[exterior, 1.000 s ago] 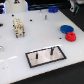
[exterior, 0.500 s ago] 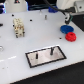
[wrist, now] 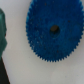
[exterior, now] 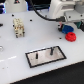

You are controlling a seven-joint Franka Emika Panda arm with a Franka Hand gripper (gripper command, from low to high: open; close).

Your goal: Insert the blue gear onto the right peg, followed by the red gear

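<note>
The white robot arm's pincer [exterior: 67, 25] has come down and in since a second ago, at the two o'clock corner of the exterior view. It now hangs over the wide, flat, bright-blue toothed gear [exterior: 75, 25]. Nothing else has moved. I judge this to be the approach to the first pick, so the task has barely begun.

The small round red toothed gear [exterior: 71, 36] lies just beside the blue gear, at its six o'clock. Both are well apart from the white, black-framed rectangular plate [exterior: 46, 56], which sits towards their eight o'clock. Its short, thin, dark right peg [exterior: 50, 50] stands bare.

The exterior view gives this layout, but the arm hides only the left edge of the blue gear. The wrist view shows the blue gear [wrist: 55, 30] close, lying flat on the table with its centre hole open, yet shows neither peg nor red gear. The wrist view also shows a green fingertip at its left edge, well clear of the blue gear, so the pincer is open and empty.
</note>
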